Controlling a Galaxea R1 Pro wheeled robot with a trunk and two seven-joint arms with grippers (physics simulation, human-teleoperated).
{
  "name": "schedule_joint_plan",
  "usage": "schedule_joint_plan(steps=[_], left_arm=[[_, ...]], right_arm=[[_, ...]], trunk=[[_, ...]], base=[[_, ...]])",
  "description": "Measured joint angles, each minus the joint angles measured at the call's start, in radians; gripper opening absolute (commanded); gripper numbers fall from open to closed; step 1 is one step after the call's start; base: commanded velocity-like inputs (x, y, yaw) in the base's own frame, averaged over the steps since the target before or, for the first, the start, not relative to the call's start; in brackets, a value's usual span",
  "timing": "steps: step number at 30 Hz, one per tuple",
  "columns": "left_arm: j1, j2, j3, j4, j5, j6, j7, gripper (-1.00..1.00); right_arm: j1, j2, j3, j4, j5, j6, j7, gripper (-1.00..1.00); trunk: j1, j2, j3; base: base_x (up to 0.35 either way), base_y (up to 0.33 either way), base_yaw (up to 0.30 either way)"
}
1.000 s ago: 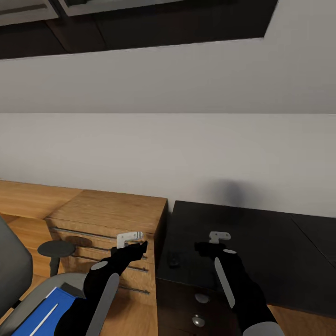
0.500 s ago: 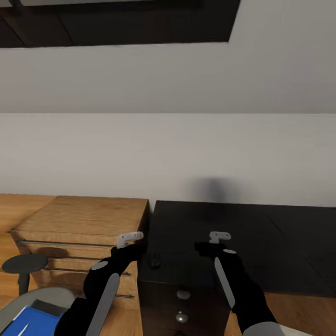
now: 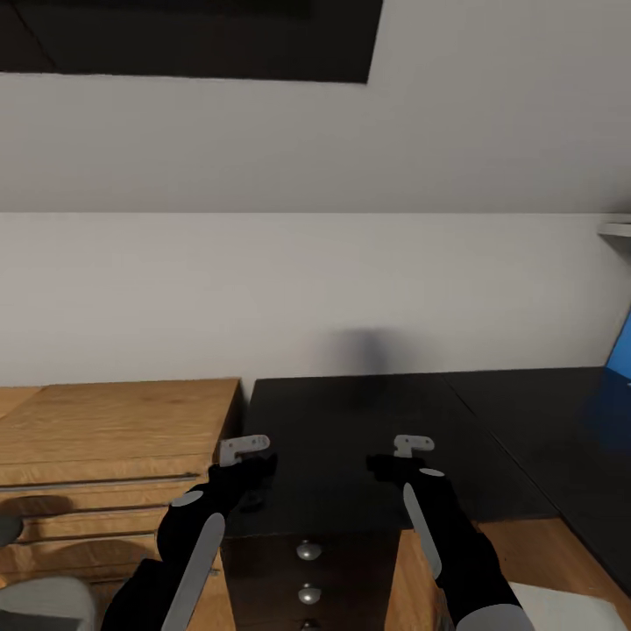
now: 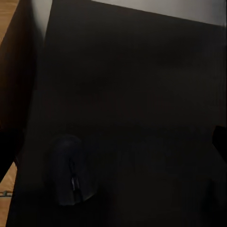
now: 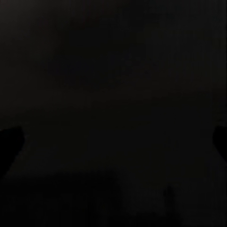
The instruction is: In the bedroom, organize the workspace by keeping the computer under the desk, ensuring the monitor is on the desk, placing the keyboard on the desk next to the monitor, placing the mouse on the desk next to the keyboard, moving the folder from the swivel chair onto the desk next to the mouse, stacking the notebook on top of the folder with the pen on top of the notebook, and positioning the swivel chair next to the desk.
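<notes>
A dark mouse [image 4: 71, 176] lies on the black drawer cabinet [image 3: 350, 438], near its front left corner, just below my left gripper [image 3: 245, 449]. In the left wrist view that gripper [image 4: 113, 146] is open and empty, its fingertips far apart. My right gripper [image 3: 412, 445] hovers over the middle of the cabinet top, also open and empty [image 5: 113, 142]. The desk [image 3: 561, 421], with its glossy black top, adjoins the cabinet on the right, and its blue panel [image 3: 620, 350] shows at the edge. A grey corner of the swivel chair [image 3: 39, 605] shows at the bottom left.
A light-wood dresser [image 3: 114, 438] with metal rail handles stands left of the cabinet, against the white wall. The cabinet front carries round silver knobs [image 3: 308, 550]. A dark window [image 3: 175, 39] sits high on the wall. A white shelf edge [image 3: 616, 229] juts in at the right.
The whole view has swung to the right as the camera turned. The chair with the blue folder slid out at the left and the desk came in at the right. Both arms hold their pose.
</notes>
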Motion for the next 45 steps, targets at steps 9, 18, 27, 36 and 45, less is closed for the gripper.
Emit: schedule_joint_plan(steps=[9,18,27,36,45], left_arm=[[0.000,0.000,0.000,0.000,0.000,0.000,0.000,1.00],[0.000,-0.001,-0.001,0.000,0.000,0.000,0.001,1.00],[0.000,-0.002,-0.001,0.000,-0.001,0.000,0.004,1.00],[0.000,-0.001,0.000,0.000,-0.001,0.000,0.005,1.00],[0.000,-0.001,0.000,0.000,-0.003,0.000,0.005,1.00]], right_arm=[[0.000,0.000,0.000,0.002,0.000,0.000,0.000,1.00],[0.000,0.000,0.000,0.003,0.000,0.000,0.000,1.00],[0.000,0.000,0.000,0.003,0.000,0.000,0.000,1.00],[0.000,0.000,0.001,0.004,0.000,-0.001,0.000,1.00],[0.000,0.000,0.005,0.004,-0.002,-0.002,0.002,1.00]], trunk=[[0.000,0.000,0.000],[0.000,0.000,0.000],[-0.034,0.063,0.028],[-0.069,0.126,0.056],[-0.103,0.189,0.085]], base=[[0.000,0.000,-0.296],[0.000,0.000,-0.296],[0.000,0.000,-0.295],[0.000,0.000,-0.138],[0.000,0.000,-0.005]])
